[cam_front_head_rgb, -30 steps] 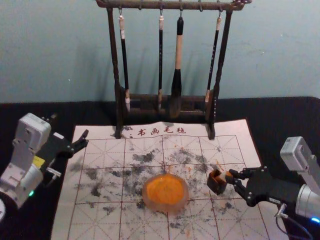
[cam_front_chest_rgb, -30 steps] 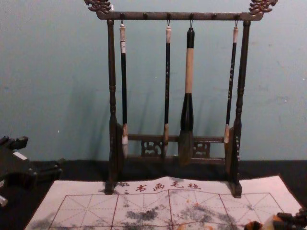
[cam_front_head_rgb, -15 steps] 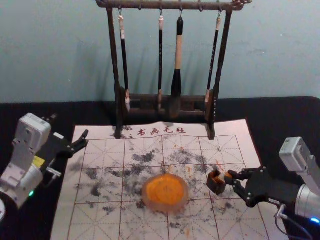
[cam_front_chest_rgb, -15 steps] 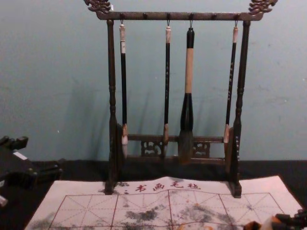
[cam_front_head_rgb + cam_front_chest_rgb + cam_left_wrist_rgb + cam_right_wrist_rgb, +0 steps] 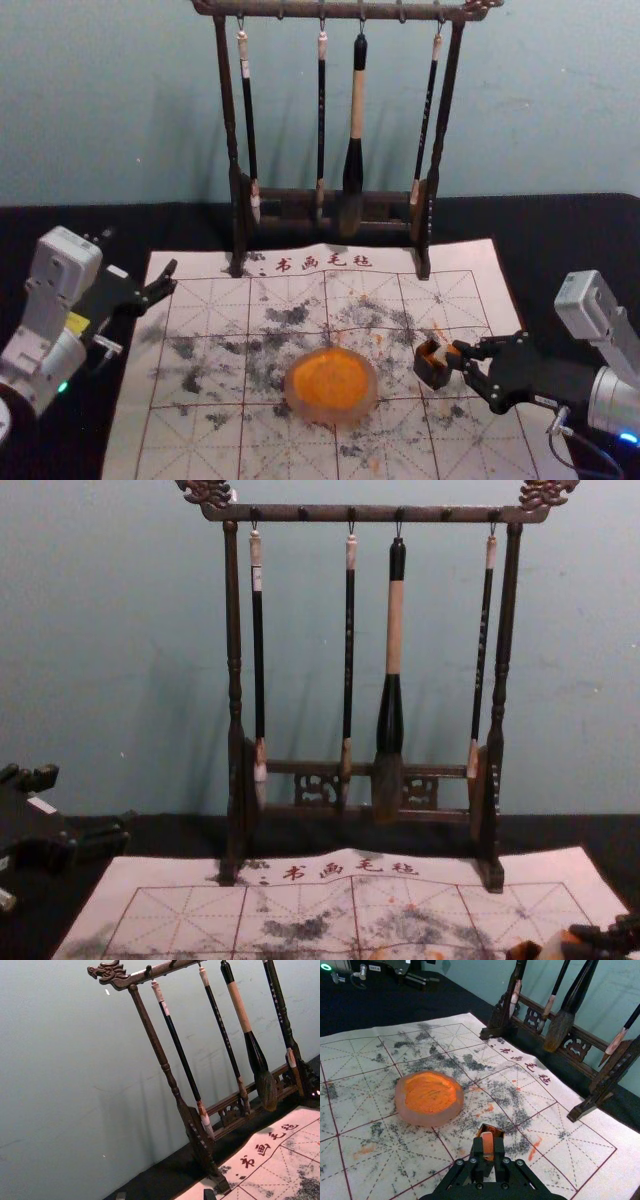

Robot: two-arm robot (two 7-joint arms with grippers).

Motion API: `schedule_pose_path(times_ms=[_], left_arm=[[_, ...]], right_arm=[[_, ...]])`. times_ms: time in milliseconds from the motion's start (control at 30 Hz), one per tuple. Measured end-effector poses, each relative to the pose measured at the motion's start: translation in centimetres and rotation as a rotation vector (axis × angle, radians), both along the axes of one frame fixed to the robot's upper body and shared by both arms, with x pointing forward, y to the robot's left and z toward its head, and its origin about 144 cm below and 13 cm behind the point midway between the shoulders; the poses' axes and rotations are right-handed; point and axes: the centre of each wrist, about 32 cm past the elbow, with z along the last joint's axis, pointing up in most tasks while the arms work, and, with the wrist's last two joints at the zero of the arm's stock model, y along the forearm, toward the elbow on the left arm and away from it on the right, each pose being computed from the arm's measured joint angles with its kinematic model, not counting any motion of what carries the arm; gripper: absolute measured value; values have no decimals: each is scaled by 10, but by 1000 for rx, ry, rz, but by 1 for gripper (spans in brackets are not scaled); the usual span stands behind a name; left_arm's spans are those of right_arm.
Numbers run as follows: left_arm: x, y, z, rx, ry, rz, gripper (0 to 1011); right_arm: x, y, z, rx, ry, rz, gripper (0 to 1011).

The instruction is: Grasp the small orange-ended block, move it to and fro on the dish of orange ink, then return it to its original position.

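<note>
My right gripper (image 5: 466,356) is at the mat's right side, holding the small pale, orange-stained block (image 5: 443,354) at the small dark box (image 5: 432,374). In the right wrist view, the right gripper (image 5: 488,1147) is shut on the block (image 5: 488,1143), whose orange face shows between the fingers; the box (image 5: 491,1129) is right at its far end, and how deep the block sits is hidden. The round dish of orange ink (image 5: 331,385) lies left of the box. My left gripper (image 5: 142,256) is parked open at the far left; its tips border the left wrist view.
A dark wooden brush rack (image 5: 335,203) with several hanging brushes stands at the back of the mat. The stained, gridded white mat (image 5: 200,345) lies on black cloth (image 5: 570,235). Bare mat separates the dish from the box.
The right gripper has shifted slightly left with the block, bringing it closer over the box, and its wrist has tilted a little. The left arm, dish and rack stay still.
</note>
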Motion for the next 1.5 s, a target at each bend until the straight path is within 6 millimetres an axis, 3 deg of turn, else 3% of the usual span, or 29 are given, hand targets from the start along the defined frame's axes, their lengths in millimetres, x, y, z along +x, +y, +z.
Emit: schedule_pose_path(times_ms=[733, 1500], left_arm=[[0, 0, 0, 0, 0, 0, 1001], [0, 0, 0, 0, 0, 0, 1001]], right_arm=[[-5, -5, 13, 8, -21, -17, 88], [-13, -1, 67, -27, -98, 60, 88]])
